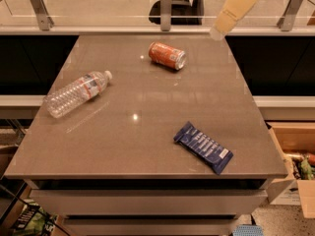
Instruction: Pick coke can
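Note:
The coke can (168, 55) is orange-red with silver ends and lies on its side at the far middle of the brown table (147, 146). My gripper (219, 30), a cream-coloured part coming in from the top right, hangs above the table's far right corner. It is to the right of the can and apart from it, with nothing seen in it.
A clear water bottle (78, 93) lies on its side at the left. A blue snack bar wrapper (203, 147) lies near the front right. A glass rail with metal posts (166, 6) runs behind the table. A cardboard box (298, 166) stands on the floor at the right.

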Tool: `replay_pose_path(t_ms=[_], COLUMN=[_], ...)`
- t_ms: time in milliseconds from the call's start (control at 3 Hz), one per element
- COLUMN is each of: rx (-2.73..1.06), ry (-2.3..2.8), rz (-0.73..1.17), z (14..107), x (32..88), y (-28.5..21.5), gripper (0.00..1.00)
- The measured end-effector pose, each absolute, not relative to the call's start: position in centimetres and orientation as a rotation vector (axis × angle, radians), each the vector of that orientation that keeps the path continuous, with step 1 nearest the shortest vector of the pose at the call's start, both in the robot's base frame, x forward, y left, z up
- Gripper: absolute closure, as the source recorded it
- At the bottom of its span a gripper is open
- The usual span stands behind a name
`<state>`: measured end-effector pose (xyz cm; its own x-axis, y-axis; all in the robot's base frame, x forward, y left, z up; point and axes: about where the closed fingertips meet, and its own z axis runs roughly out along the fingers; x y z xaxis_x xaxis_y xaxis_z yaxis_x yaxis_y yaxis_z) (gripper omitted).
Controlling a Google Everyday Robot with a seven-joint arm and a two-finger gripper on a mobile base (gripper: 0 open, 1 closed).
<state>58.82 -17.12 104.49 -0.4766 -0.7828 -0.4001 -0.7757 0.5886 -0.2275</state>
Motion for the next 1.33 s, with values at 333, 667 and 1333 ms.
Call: replay_pose_path(t_ms=[333, 667, 1333], rx=[-1.281, -1.319, -1.419], ry=[2.383, 2.411, 2.442], rz=[-0.027, -0.027, 0.01], z=[102.6, 100.3, 95.4], x=[59.1, 60.3, 63.9], y=[-15.4, -13.6, -9.7], gripper=[0.0, 0.0, 0.0])
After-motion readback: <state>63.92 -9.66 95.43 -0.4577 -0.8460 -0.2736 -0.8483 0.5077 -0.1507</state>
